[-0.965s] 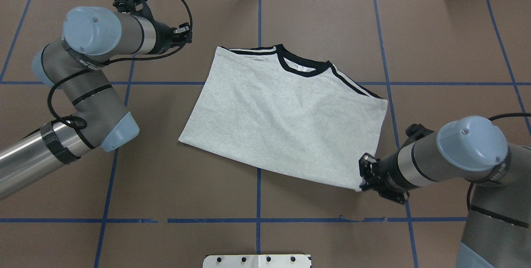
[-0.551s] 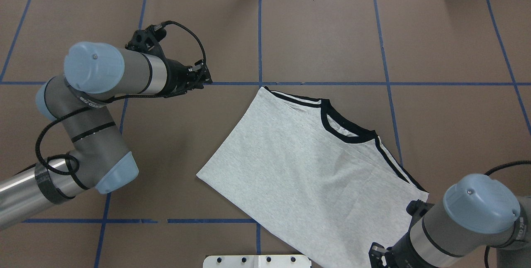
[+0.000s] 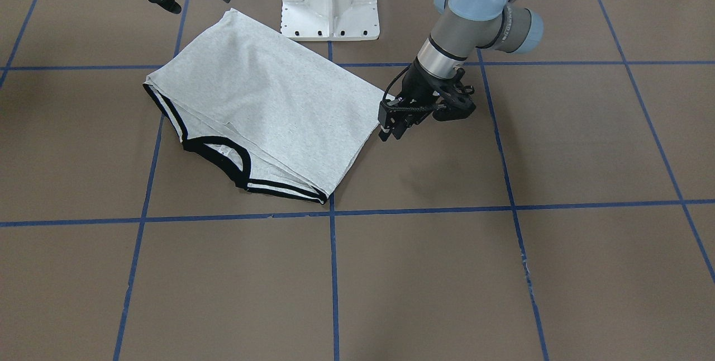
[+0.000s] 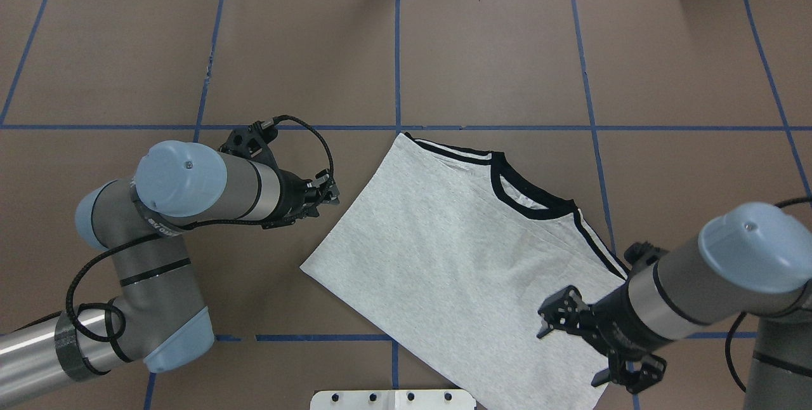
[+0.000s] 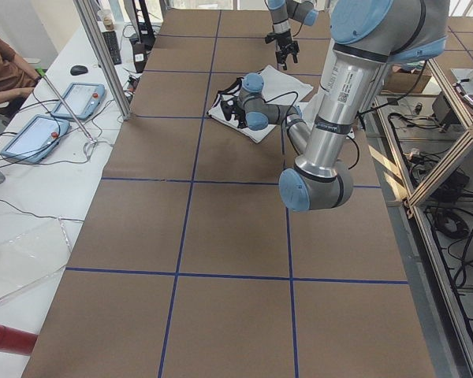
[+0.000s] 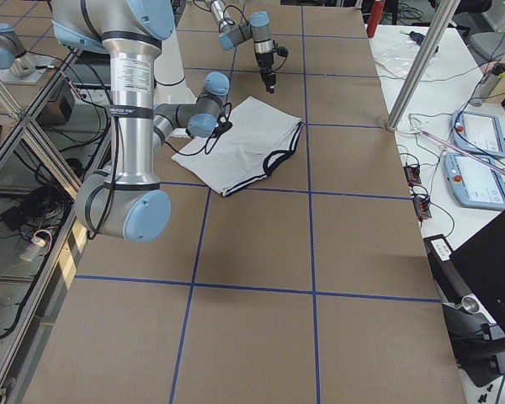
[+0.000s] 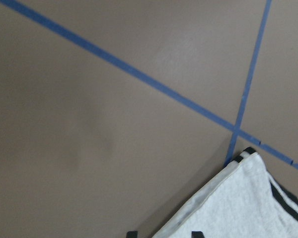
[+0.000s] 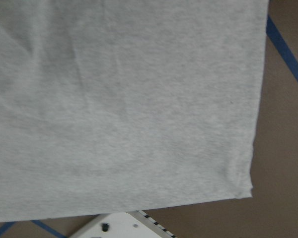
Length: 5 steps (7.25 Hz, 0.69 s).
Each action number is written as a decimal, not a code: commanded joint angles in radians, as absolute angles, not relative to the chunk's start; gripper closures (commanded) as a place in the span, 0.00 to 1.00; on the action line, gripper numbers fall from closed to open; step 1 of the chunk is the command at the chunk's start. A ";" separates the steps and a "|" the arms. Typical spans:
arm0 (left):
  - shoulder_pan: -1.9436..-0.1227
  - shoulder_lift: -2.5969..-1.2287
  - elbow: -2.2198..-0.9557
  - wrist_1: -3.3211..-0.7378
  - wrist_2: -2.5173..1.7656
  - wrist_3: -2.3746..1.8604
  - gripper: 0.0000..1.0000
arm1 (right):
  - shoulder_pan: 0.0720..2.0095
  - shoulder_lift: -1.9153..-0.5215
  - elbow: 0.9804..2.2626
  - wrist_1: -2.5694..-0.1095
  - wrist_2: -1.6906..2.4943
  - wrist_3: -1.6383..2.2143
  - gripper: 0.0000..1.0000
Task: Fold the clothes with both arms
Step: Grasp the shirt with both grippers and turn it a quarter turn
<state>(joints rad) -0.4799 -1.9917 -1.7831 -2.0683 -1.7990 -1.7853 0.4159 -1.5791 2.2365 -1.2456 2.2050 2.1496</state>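
light: bright, even overhead | shadows: soft, faint | focus: sharp

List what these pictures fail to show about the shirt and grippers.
T-shirt underside: against the table in every view.
Its nearest corner: overhead view, cut by the bottom edge and right gripper.
Left gripper contact with the shirt's edge: left wrist view shows only fingertips at its bottom edge.

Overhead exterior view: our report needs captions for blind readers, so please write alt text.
A folded grey T-shirt with black collar lies slanted on a brown table with blue tape lines. The left hand is beside the shirt's left edge, and the right hand hangs open above its lower right corner.
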 commanded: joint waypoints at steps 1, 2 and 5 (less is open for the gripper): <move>-0.424 -1.962 -1.807 -1.990 -1.798 -1.835 0.45 | 0.570 -1.497 2.166 -1.246 2.203 2.138 0.00; -0.413 -1.962 -1.798 -1.974 -1.798 -1.836 0.45 | 0.595 -1.461 2.127 -1.246 2.195 2.134 0.00; -0.374 -1.938 -1.807 -1.947 -1.798 -1.859 0.48 | 0.626 -1.428 2.103 -1.246 2.192 2.134 0.00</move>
<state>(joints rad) -0.3854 -1.9547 -1.7978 -1.9678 -1.7979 -1.8419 0.6186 -1.4357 2.1104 -1.2456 2.1931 2.1341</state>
